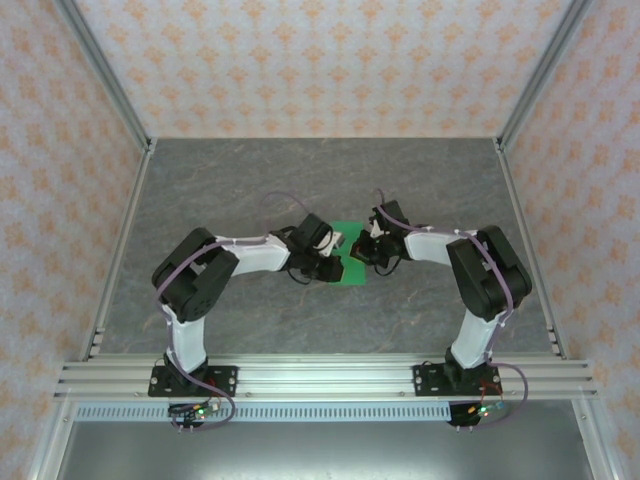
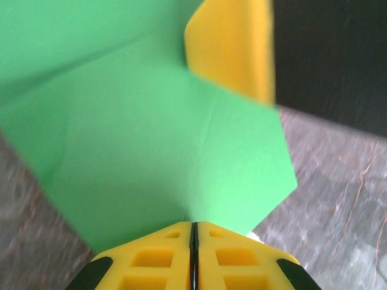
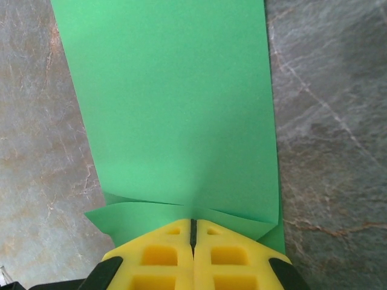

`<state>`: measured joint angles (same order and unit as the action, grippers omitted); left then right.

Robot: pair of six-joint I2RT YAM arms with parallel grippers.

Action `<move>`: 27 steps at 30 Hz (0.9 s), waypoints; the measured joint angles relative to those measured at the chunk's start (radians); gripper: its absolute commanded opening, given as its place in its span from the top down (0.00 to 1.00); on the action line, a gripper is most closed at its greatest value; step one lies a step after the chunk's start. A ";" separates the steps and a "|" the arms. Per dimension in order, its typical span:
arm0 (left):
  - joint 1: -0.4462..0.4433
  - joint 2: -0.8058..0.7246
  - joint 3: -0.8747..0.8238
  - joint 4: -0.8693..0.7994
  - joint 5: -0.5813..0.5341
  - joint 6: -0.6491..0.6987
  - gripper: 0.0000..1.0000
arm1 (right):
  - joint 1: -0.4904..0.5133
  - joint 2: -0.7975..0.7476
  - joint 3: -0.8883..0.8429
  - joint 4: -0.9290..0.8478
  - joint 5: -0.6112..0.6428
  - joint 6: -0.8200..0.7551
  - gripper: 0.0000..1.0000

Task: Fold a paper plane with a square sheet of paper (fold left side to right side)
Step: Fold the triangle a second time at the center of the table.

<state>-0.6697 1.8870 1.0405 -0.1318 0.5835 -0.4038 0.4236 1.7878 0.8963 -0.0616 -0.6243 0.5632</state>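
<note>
The square sheet of paper (image 1: 347,231) is bright green and lies between the two grippers at the middle of the table. My left gripper (image 1: 336,262) is slightly open on its edge. In the left wrist view the sheet (image 2: 151,151) rises creased from the slightly open left gripper (image 2: 194,227), and one yellow finger (image 2: 233,48) of the right gripper stands behind it. My right gripper (image 3: 193,222) is shut, its tips on the near edge of the sheet (image 3: 175,103), where two layers overlap. Whether paper sits in its slit I cannot tell.
The grey marbled table (image 1: 250,180) spreads out on all sides of the paper. Patterned walls and metal posts (image 1: 105,75) enclose it. An aluminium rail (image 1: 320,378) with both arm bases runs along the near edge.
</note>
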 measured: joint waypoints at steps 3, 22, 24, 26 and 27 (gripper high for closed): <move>0.000 -0.044 -0.057 0.001 0.000 -0.008 0.90 | 0.000 0.001 0.002 -0.002 0.000 -0.003 0.98; 0.128 -0.201 -0.103 -0.011 -0.008 -0.044 0.52 | 0.000 -0.147 0.066 -0.049 0.046 -0.085 0.46; 0.133 -0.188 -0.087 0.006 -0.007 -0.051 0.48 | 0.000 -0.202 0.063 -0.068 0.080 -0.104 0.40; 0.133 -0.164 -0.064 0.033 -0.004 -0.060 0.47 | 0.000 -0.257 0.047 -0.079 0.117 -0.123 0.34; 0.133 -0.147 -0.051 0.047 0.000 -0.063 0.46 | 0.000 -0.286 0.031 -0.085 0.137 -0.132 0.32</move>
<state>-0.5365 1.7397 0.9897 -0.0853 0.5835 -0.4664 0.4232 1.5013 0.9276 -0.1467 -0.4877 0.4316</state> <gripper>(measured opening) 0.529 0.639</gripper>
